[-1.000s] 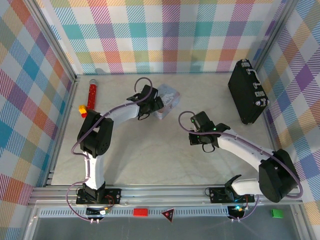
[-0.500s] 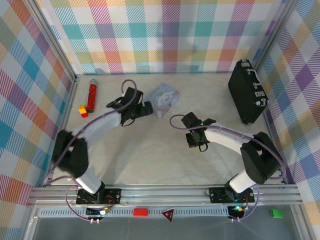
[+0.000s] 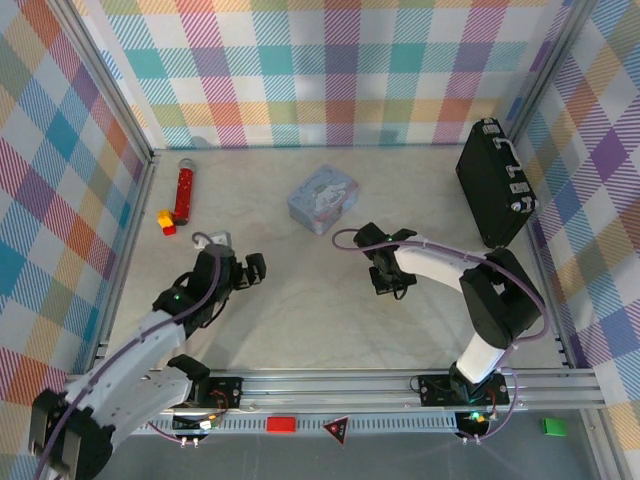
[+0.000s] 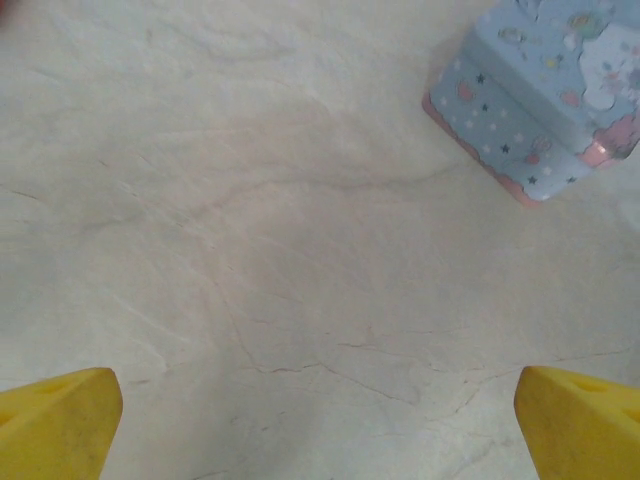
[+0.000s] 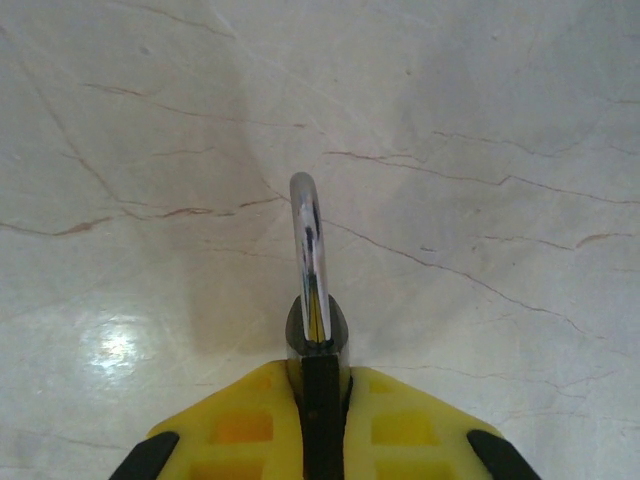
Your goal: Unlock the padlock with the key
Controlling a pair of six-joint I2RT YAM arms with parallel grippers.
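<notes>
Foreground: the right gripper (image 5: 318, 378), fingers clamped on the dark body of the padlock (image 5: 310, 260). Its silvery shackle projects straight ahead of the fingertips, over the marble-patterned table (image 5: 480, 150). The left gripper (image 4: 320, 425), fingers spread wide, grasps nothing; a pastel blue tin (image 4: 545, 100) lies ahead, to its right.

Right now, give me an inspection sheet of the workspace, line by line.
Surface: pale marbled table, thin veins.
Job's things: padlock clamped by its body, shackle pointing forward.
Clutter: pale blue box; black case; red tube; yellow-red block.
Grippers: left gripper open above bare table; right gripper shut on the padlock.
Cables: purple cables loop along both arms.
Surroundings: plaid walls, metal frame.
</notes>
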